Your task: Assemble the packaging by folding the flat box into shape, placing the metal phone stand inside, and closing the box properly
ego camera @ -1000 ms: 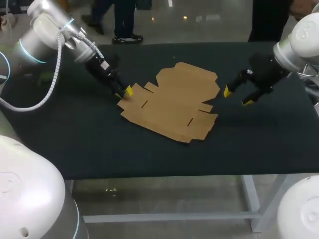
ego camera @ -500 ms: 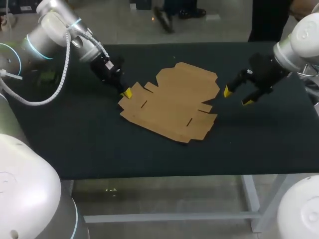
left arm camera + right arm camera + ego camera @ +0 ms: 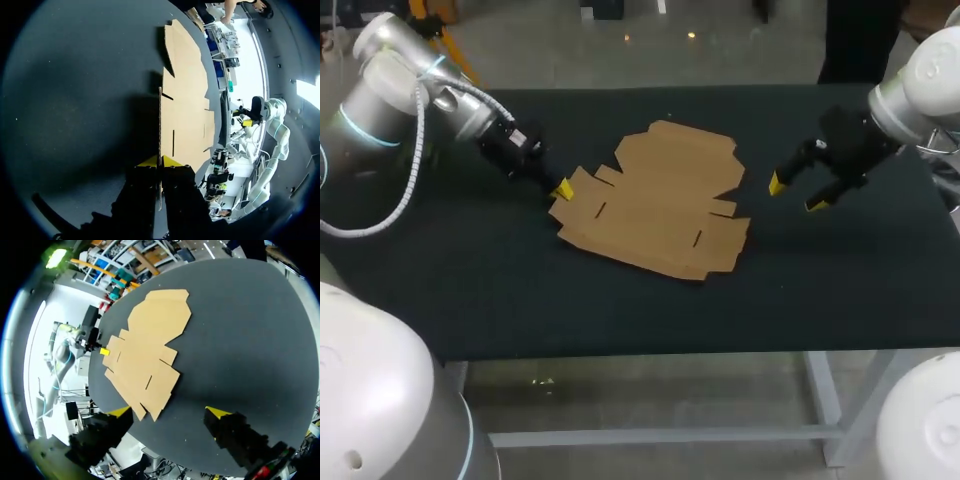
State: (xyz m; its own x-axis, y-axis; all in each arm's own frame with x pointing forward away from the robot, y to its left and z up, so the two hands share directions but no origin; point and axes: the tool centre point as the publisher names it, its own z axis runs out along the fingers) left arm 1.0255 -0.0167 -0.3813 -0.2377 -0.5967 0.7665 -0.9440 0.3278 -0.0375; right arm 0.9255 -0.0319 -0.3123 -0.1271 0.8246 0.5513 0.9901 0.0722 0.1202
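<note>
The flat brown cardboard box (image 3: 655,205) lies unfolded on the dark table, near its middle. My left gripper (image 3: 562,190) is at the box's left edge, shut on a side flap. In the left wrist view the thin flap edge (image 3: 160,125) runs straight between the two yellow tips of the left gripper (image 3: 160,161). My right gripper (image 3: 796,194) hovers open just off the box's right edge, touching nothing. In the right wrist view the right gripper (image 3: 167,412) has its fingers wide apart, with the box (image 3: 150,340) ahead of them. No metal phone stand shows in any view.
The black table top (image 3: 520,290) stretches bare around the cardboard on all sides. Its front edge (image 3: 650,352) runs below the box, and its right end lies past my right arm.
The left gripper closed on the box's left flap and pulled it left; the whole cardboard slid and turned slightly that way. The right arm stayed still.
</note>
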